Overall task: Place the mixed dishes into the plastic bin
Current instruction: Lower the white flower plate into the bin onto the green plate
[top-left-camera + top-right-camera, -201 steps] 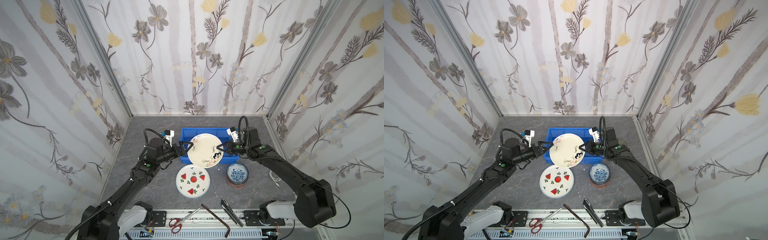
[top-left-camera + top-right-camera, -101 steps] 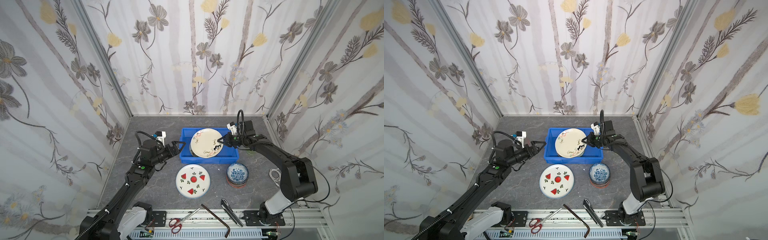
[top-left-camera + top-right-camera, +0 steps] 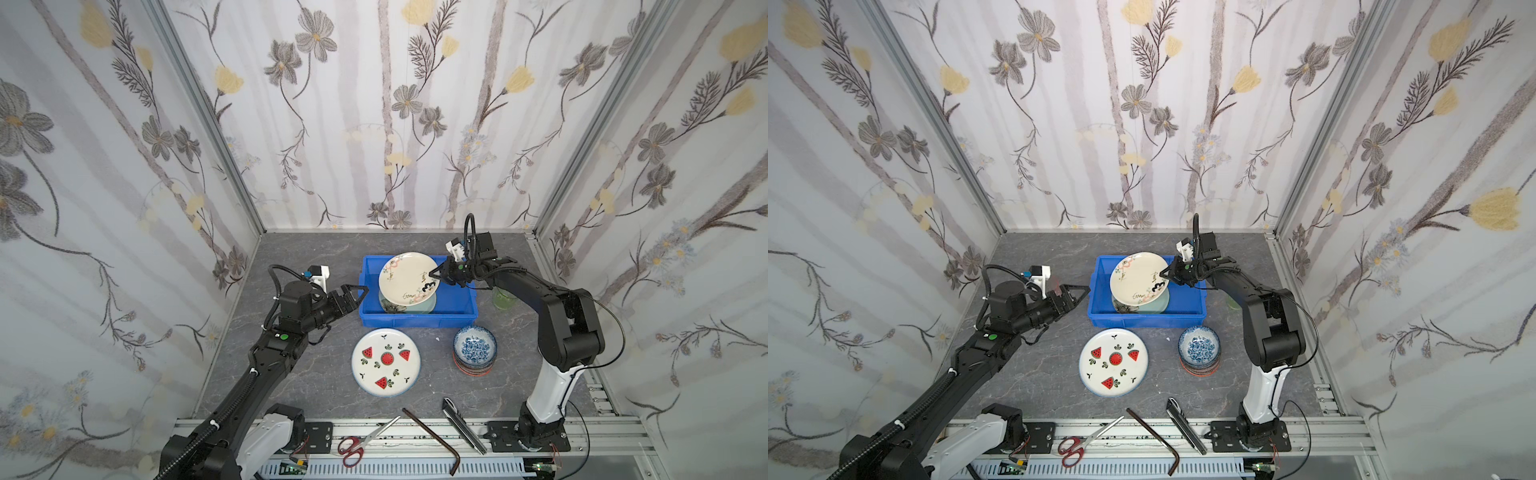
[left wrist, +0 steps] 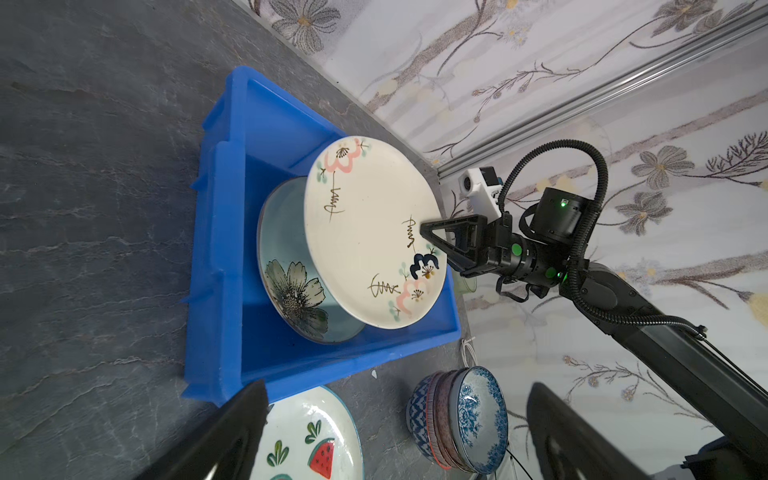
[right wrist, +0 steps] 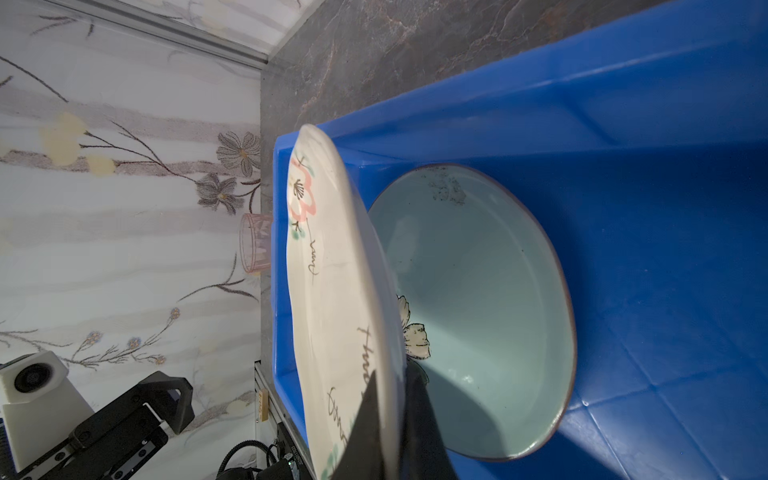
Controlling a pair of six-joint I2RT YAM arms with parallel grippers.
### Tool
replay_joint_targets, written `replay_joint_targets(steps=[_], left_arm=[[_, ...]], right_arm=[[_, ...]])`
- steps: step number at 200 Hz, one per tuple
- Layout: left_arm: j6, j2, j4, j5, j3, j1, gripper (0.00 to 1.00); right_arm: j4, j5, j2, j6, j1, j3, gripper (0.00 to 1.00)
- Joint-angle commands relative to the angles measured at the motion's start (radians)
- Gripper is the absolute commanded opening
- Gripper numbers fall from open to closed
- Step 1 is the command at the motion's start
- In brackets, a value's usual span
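**Q.** While pinching the white scribbled plate (image 3: pixel 409 276) by its rim, hovers where?

**A.** Over the plastic bin (image 3: pixel 415 322), with the right gripper (image 3: pixel 434 276) clamped tight on the plate's edge. Holds it tilted above the mint-green plate (image 4: pixel 291 286), which lies flat on the bin floor. Cannot say whether the two plates touch.

**Q.** And on the opposite side?

**A.** Shows the left gripper (image 3: pixel 359 296) spread wide and empty, just outside the bin's left wall, touching nothing.

**Q.** Counts as done?

**A.** One plate binned, by the look of it. A second nearly so, lacking only lowering and release.

**Q.** Leaves what outside?

**A.** Leaves the following:
- the watermelon plate (image 3: pixel 385 362) on the table in front of the bin
- the stack of bowls (image 3: pixel 474 349) beside that plate, blue floral one uppermost
- a green tumbler (image 3: pixel 503 300) right of the bin, under the right arm
- a pink tumbler (image 5: pixel 254 243) beyond the bin's left wall

Suggests well under half complete, judging by dishes in against dishes out.
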Motion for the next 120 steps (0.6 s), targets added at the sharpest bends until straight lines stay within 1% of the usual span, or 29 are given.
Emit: replay_joint_targets(steps=[1,63,120], left_arm=[[0.017,0.007,0.005,-0.004,0.000,0.003,1.00],[0.019,0.016,0.004,-0.003,0.002,0.005,1.00],[0.014,0.007,0.002,-0.004,-0.006,0.005,1.00]], right_arm=[[0.047,-0.049,0.014,-0.012,0.001,0.009,0.00],[0.059,-0.034,0.071,-0.021,0.003,0.007,0.00],[0.103,-0.037,0.104,0.000,0.002,-0.017,0.00]])
